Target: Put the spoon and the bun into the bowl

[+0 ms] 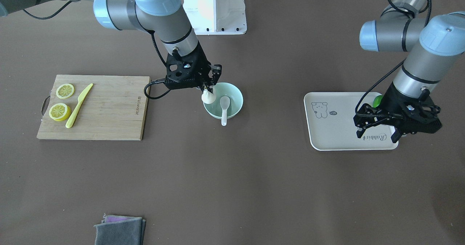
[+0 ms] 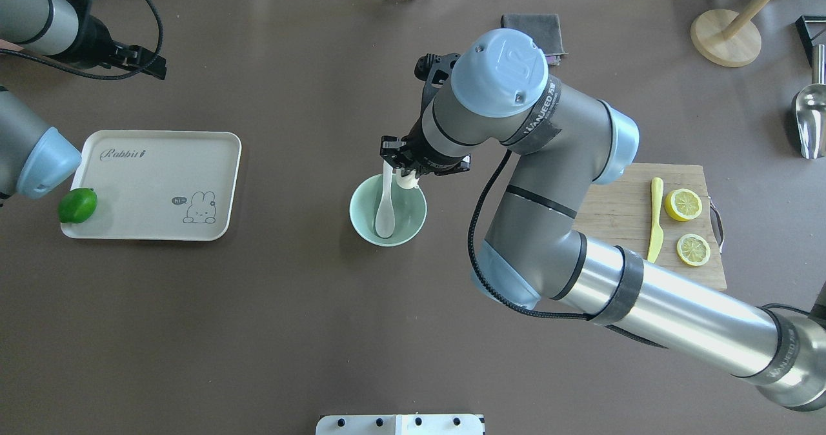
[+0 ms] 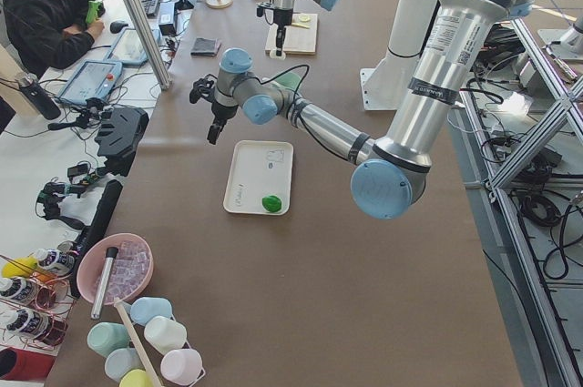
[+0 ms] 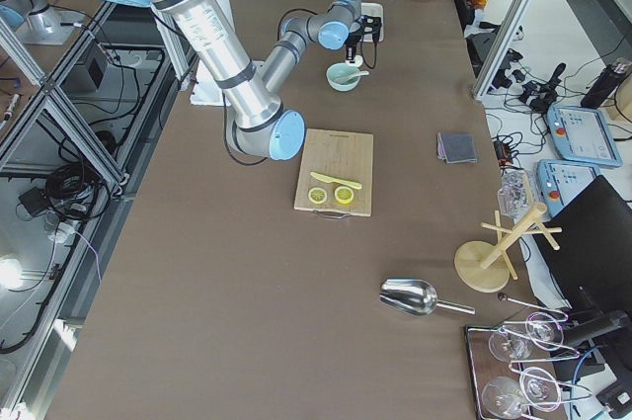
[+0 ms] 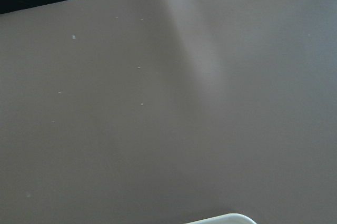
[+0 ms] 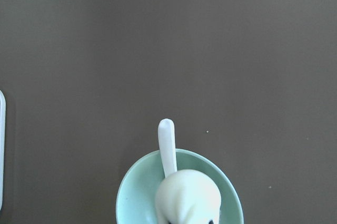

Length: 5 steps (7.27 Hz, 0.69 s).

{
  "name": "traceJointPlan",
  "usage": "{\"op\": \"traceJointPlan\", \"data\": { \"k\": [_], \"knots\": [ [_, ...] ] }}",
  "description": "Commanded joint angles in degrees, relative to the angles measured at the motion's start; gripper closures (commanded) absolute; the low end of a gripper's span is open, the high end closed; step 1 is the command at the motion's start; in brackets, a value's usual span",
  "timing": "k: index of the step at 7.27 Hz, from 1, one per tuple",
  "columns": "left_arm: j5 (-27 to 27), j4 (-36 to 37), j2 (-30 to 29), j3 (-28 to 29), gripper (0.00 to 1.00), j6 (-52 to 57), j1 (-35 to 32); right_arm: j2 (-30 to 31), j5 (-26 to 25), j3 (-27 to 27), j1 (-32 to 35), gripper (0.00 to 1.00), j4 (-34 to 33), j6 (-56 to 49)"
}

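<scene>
Holding bun [image 1: 207,97] above bowl [image 1: 238,96], spoon [image 1: 224,105] inside.
Probably light, soft, dentable: pinch gently near the top. Right gripper [image 1: 208,88] fingers clamped on it; left gripper [image 1: 377,135] fingers apart, empty.

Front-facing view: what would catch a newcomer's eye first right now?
The right gripper holds the white bun just over the mint bowl near the centre of the view, where the spoon already lies with its handle sticking out over the rim. Off to the side, the left gripper hangs open above the beige tray.
</scene>
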State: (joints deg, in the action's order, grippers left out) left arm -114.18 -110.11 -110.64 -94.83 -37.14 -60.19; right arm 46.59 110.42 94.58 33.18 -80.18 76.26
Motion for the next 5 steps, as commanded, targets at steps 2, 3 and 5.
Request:
{"op": "traceJointPlan", "data": {
  "k": [2,3,5],
  "knots": [
    [0.19,-0.02,0.34,1.49,0.02,1.18,-0.28,-0.79,-2.23,-3.35,-3.12,1.0,2.83,1.7],
    [0.19,-0.02,0.43,1.93,0.02,2.93,-0.37,-0.71,-2.31,-3.17,-3.65,0.01,2.92,1.79],
    [-0.25,0.85,0.43,2.98,0.02,3.12,-0.37,-0.09,-1.35,-0.38,-2.95,0.0,-1.7,1.09]
  ]
}}
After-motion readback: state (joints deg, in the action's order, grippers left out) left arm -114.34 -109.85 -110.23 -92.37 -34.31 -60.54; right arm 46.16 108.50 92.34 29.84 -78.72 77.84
